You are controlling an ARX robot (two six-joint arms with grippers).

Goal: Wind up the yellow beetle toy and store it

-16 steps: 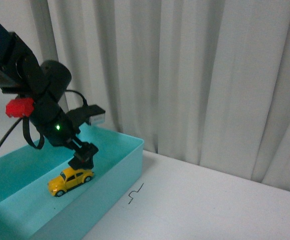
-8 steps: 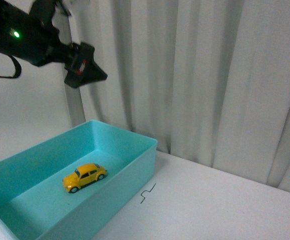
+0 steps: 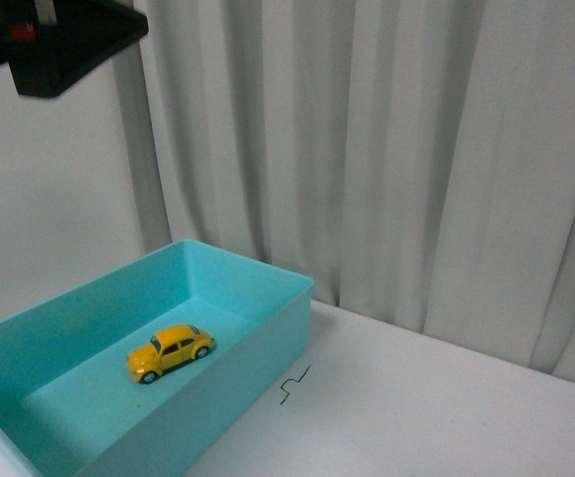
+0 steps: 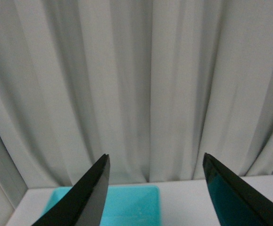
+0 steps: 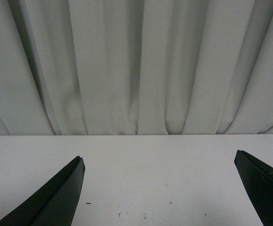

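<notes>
The yellow beetle toy (image 3: 170,352) rests on its wheels on the floor of the teal bin (image 3: 267,308) in the front view, with nothing touching it. Part of my left arm shows as a dark shape at that view's top left corner, far above the bin. In the left wrist view my left gripper (image 4: 156,160) is open, its black fingers wide apart, looking down at the bin (image 4: 127,207) and the curtain. In the right wrist view my right gripper (image 5: 159,160) is open over the bare white table (image 5: 160,174), holding nothing.
Grey curtains (image 3: 386,149) hang close behind the table. A small black squiggle mark (image 3: 294,384) lies on the white tabletop just right of the bin. The bin's walls stand tall around the toy.
My left gripper let go of the toy in the bin and rose up and away to the top left. The toy stays on the bin floor.
</notes>
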